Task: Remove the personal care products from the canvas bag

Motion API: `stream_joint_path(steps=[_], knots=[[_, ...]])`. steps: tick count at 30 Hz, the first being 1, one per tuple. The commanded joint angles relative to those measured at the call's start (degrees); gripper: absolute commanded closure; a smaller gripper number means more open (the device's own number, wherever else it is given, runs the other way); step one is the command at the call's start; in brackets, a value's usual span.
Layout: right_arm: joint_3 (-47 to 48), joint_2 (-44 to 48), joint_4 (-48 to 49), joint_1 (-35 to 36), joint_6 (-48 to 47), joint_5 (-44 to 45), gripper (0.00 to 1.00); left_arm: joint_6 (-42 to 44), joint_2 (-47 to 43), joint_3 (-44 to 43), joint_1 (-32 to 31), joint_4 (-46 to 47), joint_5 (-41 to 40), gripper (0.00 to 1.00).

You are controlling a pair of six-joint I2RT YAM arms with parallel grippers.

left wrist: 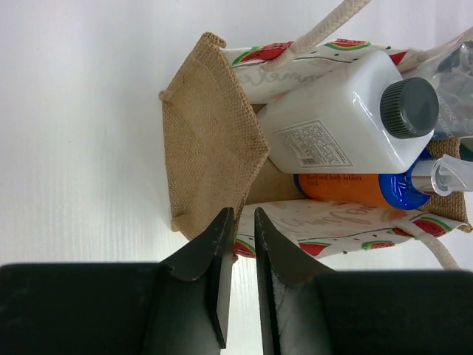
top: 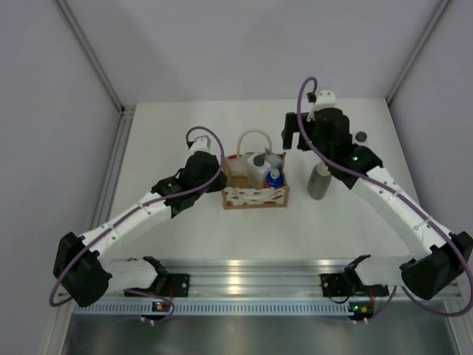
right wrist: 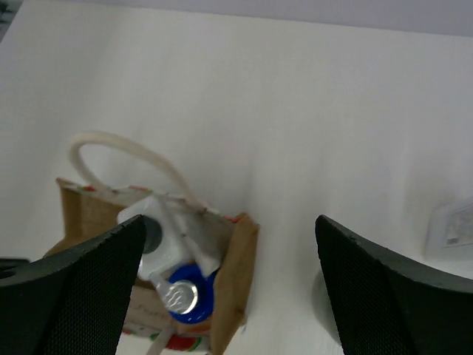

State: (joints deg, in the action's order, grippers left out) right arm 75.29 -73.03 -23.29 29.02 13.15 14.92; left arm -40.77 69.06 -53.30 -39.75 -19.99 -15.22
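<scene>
Grey-walled booth, white counter [top: 207,240], seen from above.

1. Canvas bag [left wrist: 211,140]: tan weave, watermelon-print sides, cream rope handles. It stands mid-counter with its mouth up.
2. White bottle [left wrist: 332,126], dark grey cap: inside the bag.
3. Orange bottle [left wrist: 344,188], blue top: also inside, touching the white one (a clear nozzle pokes out past it).
4. Grey-green bottle [top: 319,183]: upright on the counter, between the bag and the right edge.
5. Second white bottle [top: 361,137], dark cap: nearer the far right corner, mostly hidden behind the right arm.
6. Left fingers [left wrist: 218,255]: pressed close together, pinching the bag's left end where the tan weave meets the print.
7. Right fingers [right wrist: 81,288]: spread wide and holding nothing, hanging over the counter just off the bag's right end, toward the far edge.
</scene>
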Motion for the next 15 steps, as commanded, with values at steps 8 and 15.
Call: stream_joint_path(steps=[8, 15], knots=[[1.7, -7.55, -1.06, 15.98, -1.46, -2.17, 0.14, 1.92, 0.91, -2.25, 0.11, 0.83, 0.46, 0.54], [6.45, -13.18, -5.45, 18.0, -4.26, -0.33, 0.18, 5.88, 1.43, -3.48, 0.11, 0.21, -0.06, 0.52]])
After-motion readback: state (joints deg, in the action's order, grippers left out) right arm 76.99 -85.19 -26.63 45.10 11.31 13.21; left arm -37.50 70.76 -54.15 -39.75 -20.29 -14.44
